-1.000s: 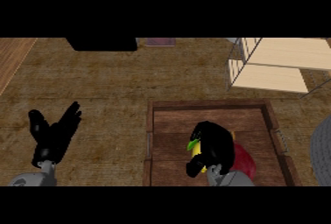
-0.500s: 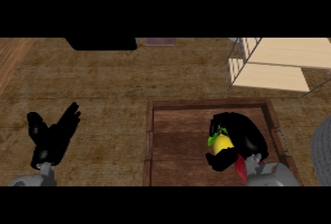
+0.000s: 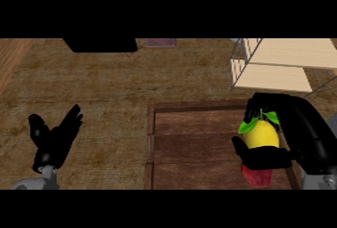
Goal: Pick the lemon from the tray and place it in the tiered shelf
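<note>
My right hand point(image 3: 296, 129) is shut on the lemon point(image 3: 262, 135), a yellow fruit with green leaves at its top. The hand holds it above the right part of the brown wooden tray point(image 3: 191, 142). The tiered shelf point(image 3: 283, 62), with pale wooden boards in a thin wire frame, stands at the upper right, just beyond the hand. My left hand point(image 3: 56, 138) rests open at the lower left, fingers up, over the counter.
A red object point(image 3: 258, 176) lies in the tray under my right hand. A black box point(image 3: 100, 44) and a small pinkish item point(image 3: 161, 42) sit at the counter's far edge. A wooden strip point(image 3: 10, 55) runs along the upper left.
My right hand, with the lemon in it, has lifted and moved right and toward the shelf. The red object now shows below it. The left hand has not moved.
</note>
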`<state>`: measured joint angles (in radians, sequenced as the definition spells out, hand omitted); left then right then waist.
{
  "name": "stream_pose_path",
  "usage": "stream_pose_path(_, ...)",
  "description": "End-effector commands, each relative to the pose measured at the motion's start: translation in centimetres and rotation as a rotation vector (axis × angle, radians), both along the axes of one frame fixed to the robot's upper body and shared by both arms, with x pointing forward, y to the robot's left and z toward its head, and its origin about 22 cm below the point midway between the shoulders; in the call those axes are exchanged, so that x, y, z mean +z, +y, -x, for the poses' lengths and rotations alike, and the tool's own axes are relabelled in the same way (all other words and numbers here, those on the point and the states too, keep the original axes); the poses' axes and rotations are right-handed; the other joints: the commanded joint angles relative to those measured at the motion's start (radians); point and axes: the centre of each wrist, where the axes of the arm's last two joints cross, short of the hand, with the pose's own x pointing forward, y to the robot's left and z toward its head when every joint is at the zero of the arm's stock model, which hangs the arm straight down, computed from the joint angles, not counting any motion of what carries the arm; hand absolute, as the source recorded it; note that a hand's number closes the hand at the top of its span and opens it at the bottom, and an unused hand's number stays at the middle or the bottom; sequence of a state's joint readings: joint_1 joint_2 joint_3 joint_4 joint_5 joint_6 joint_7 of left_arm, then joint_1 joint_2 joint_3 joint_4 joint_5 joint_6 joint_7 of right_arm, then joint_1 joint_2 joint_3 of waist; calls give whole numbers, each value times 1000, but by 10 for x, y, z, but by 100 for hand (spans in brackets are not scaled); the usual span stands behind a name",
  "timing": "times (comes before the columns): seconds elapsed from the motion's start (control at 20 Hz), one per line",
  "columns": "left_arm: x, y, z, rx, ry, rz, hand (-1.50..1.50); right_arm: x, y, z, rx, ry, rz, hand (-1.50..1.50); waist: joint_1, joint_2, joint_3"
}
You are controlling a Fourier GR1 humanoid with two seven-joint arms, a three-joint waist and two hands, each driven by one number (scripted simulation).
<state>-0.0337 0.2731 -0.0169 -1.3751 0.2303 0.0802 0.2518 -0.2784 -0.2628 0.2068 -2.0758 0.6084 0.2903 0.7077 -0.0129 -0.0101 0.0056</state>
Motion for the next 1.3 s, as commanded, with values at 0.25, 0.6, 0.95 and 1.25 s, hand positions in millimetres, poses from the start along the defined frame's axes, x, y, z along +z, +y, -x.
stream_pose_path(0.25, -12, -9, 6, -3, 49, 5, 0, 111, -27, 25, -162, -180, -42, 150, 11, 6, -7)
stream_pose_path(0.6, 0, 6, 7, -24, 44, 4, 0, 163, -63, -9, -252, -206, -79, 150, 18, 7, -6)
stream_pose_path(0.95, -5, 4, -9, -22, 51, 21, 0, 204, -96, -41, -302, -226, -110, 150, 15, 11, -6)
stream_pose_path(1.25, -19, 10, 2, -13, 57, 2, 0, 220, -110, -84, -298, -200, -66, 150, 25, 14, -7)
